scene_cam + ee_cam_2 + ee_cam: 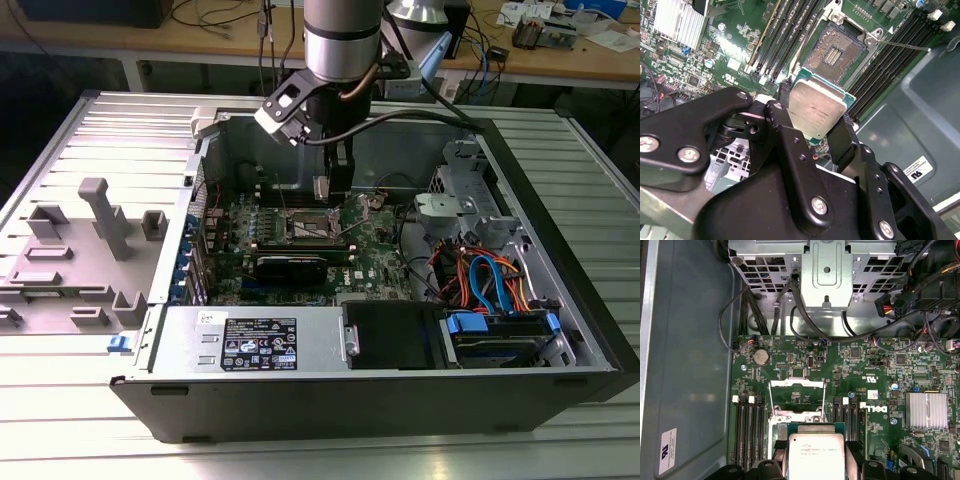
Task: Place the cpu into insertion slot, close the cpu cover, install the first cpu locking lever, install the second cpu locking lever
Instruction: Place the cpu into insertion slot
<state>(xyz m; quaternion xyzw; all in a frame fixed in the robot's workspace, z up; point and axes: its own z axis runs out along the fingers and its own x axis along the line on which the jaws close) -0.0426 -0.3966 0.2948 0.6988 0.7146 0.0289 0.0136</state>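
My gripper point(815, 117) is shut on the cpu point(817, 111), a flat square chip with a silvery top, its black fingers point(782, 112) pressing two opposite edges. The chip hangs a little above the open insertion slot point(835, 52), whose field of pins lies bare. In the first wrist view the cpu point(815, 455) is in the gripper point(816, 462), just short of the slot point(797, 417). The cpu cover point(797, 383) stands flipped open on the slot's far side. A thin locking lever point(905, 46) sticks out, released. In the exterior view the gripper point(333, 185) hovers inside the case above the slot point(310, 228).
Black memory slots point(750, 425) flank the slot on both sides. A finned heatsink point(926, 410), a metal drive cage point(826, 270) and cable bundles point(490, 275) crowd the case. The power supply point(255, 340) lines the near wall. A grey fixture point(90, 240) lies outside the case.
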